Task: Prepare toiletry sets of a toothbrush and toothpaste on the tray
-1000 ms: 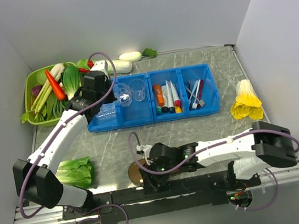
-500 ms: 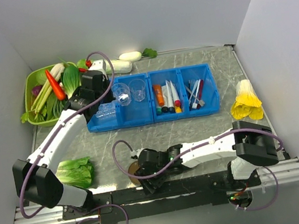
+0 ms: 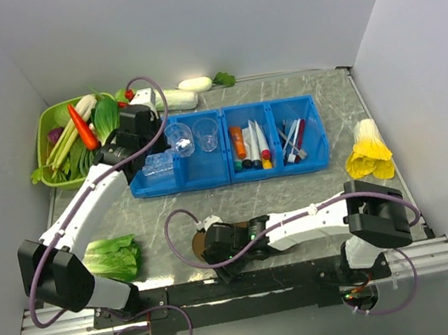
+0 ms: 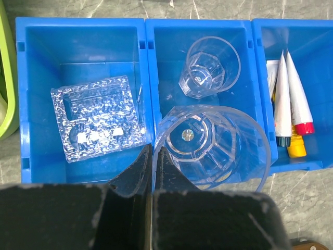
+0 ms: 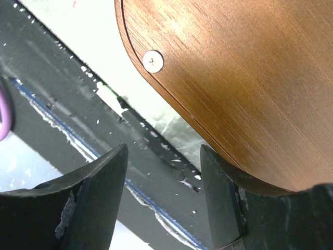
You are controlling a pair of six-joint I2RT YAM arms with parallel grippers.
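Note:
The brown wooden tray [image 5: 234, 78] lies at the table's near edge; in the top view only its left end [image 3: 197, 244] shows from under my right arm. My right gripper [image 5: 164, 152] [image 3: 221, 264] is open and empty, its jaws over the black rail, with the right finger against the tray's long near side. White toothpaste tubes [image 3: 255, 140] [image 4: 283, 101] lie in the middle blue bin [image 3: 246, 112]. Toothbrushes [image 3: 292, 139] lie in the right bin. My left gripper [image 4: 152, 152] [image 3: 166, 139] is shut on the rim of a clear plastic cup [image 4: 210, 143] over the left bin.
A second clear cup [image 4: 209, 66] and a clear blister pack [image 4: 99, 117] sit in the left bin. A green basket of vegetables [image 3: 44, 129] stands at the far left. Bok choy [image 3: 112, 257] lies near left, and a yellow vegetable [image 3: 368, 154] at right.
My right arm has drawn to the left along the near edge, its gripper now by the tray's left end. My left gripper has hardly moved with the cup.

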